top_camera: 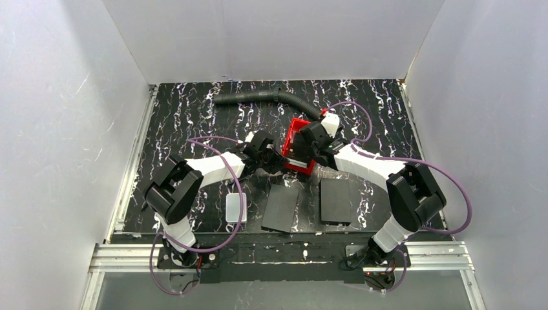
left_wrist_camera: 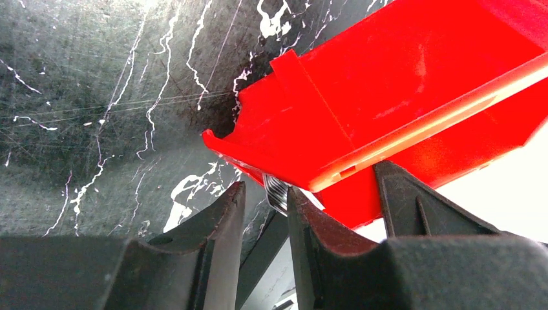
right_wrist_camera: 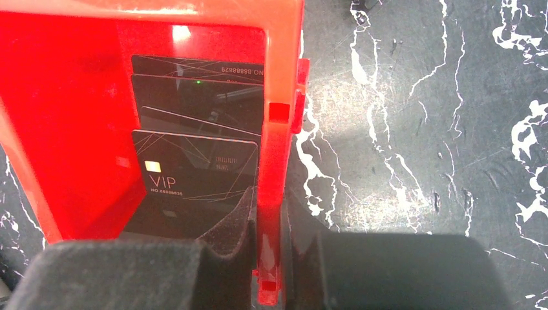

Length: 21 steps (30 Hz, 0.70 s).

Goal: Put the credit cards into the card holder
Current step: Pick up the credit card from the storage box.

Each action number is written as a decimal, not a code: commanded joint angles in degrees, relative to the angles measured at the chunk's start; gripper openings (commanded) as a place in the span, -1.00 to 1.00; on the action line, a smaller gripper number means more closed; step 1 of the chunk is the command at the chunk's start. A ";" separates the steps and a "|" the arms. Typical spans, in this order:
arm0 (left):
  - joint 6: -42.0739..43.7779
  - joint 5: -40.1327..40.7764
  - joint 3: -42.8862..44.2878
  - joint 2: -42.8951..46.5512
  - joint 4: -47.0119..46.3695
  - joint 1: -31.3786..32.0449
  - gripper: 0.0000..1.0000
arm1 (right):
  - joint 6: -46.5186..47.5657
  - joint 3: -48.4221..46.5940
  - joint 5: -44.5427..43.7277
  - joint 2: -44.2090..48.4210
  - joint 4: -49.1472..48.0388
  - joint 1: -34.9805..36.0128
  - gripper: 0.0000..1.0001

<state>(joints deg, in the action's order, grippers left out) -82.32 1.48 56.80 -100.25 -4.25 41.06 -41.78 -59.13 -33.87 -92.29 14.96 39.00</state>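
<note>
Clamped tight on one wall of the red tray: the right gripper. Holds the tray upright, open top facing up, near the middle of the table, most likely to keep it steady. Dark cards with thin pale lines, one marked VIP, leaning in a fanned stack inside the tray, right beside the clamped wall.

Low down by a corner of the tray, coming in from the other side: the left gripper. Fingers close together, with a striped grey bit between them, maybe the edge of the card stack. Touching one finger, with a thin gap at the other. Cannot tell if pinched or only poked. Probably there to put cards in, with the tray kept steady from the other side.

The red tray is the card holder, with cards already in it.

Black table top with white squiggly marks, shiny and scratched up close. Nearer the arms, two flat black panels side by side and a small white box to their left. At the far end, a bendy black hose. Plain white walls on three sides, a silver rail along the near edge, purple wires looping off both arms.
</note>
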 commanded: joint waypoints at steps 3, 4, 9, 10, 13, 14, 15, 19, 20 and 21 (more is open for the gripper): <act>0.67 1.96 0.29 0.14 0.13 0.20 -0.50 | 0.99 2.23 1.50 -0.35 6.17 0.15 -0.97; 0.67 2.03 0.26 0.00 0.08 0.12 -0.53 | 1.06 2.07 1.38 -0.35 6.38 0.13 -0.97; 0.26 1.28 0.36 -0.51 0.12 0.16 -0.63 | 1.10 2.23 1.17 -0.42 6.42 0.19 -0.97; 0.18 1.12 0.41 -0.62 0.05 0.04 -0.65 | 1.09 2.23 1.25 -0.43 6.44 0.20 -0.97; 0.14 0.66 0.72 -0.97 -0.14 0.02 -0.70 | 1.06 2.03 1.35 -0.65 6.53 0.19 -0.97; 0.10 0.51 0.81 -1.12 -0.14 0.07 -0.72 | 1.01 2.01 1.35 -0.69 6.61 0.17 -0.97; -0.06 0.34 0.84 -1.29 -0.26 0.06 -0.75 | 1.01 2.01 1.35 -0.67 6.65 0.16 -0.97; -1.02 -0.88 0.59 -1.88 -1.33 -0.22 -0.82 | 1.00 2.10 1.37 -0.36 6.57 0.19 -0.97; -1.08 -1.20 0.41 -1.88 -2.12 -0.33 -0.87 | 0.94 2.23 1.39 -0.30 6.57 0.20 -0.97; -1.20 -1.43 0.27 -1.88 -2.60 -0.39 -0.91 | 0.98 2.19 1.43 -0.33 6.57 0.14 -0.97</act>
<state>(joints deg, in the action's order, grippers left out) -82.98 0.56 56.84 -101.08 -6.42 41.01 -41.69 -59.09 -33.85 -92.23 14.94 39.00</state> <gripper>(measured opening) 0.083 0.179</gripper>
